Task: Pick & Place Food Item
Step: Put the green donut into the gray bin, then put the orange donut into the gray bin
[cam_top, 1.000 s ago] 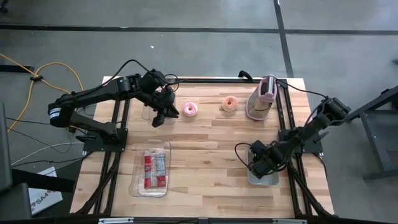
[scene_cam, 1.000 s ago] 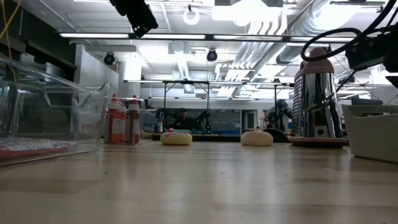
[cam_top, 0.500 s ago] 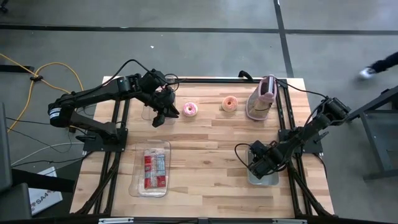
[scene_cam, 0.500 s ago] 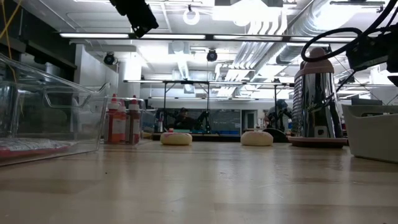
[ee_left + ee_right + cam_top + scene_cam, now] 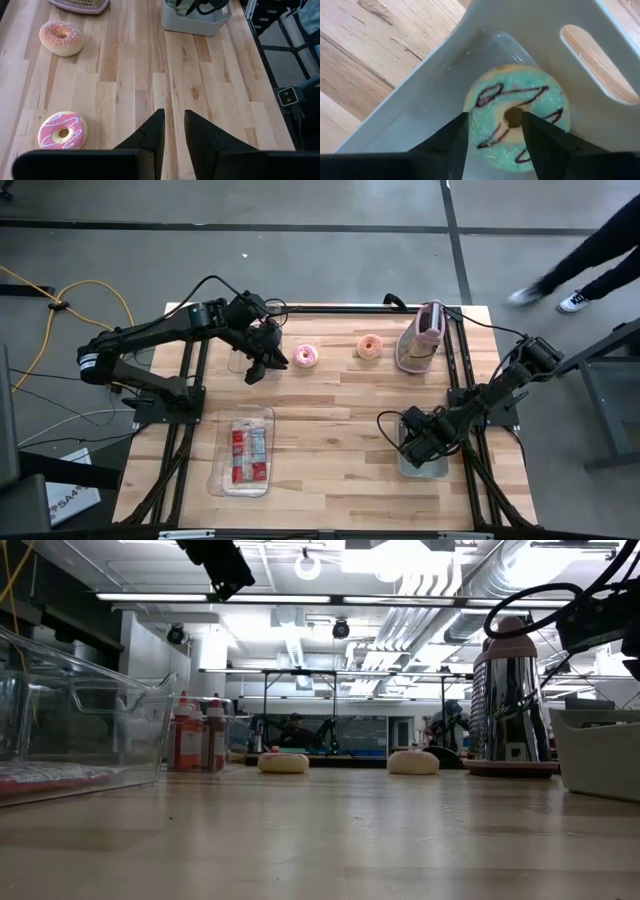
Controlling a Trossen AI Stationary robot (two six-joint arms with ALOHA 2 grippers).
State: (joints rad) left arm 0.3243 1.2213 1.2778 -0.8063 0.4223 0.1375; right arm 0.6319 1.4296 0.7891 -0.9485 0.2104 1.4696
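Grey bin floor: green-iced doughnut between the right gripper's parted fingers, unclamped.

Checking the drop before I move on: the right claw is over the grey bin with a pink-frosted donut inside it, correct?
Not quite. The donut in the grey bin under the right claw has teal frosting with dark squiggles, not pink; the right wrist view shows it.

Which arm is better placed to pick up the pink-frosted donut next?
The left. Its claw hangs beside the pink-frosted donut, empty, fingers slightly apart. The right claw is across the table, down in the grey bin over a green-frosted donut.
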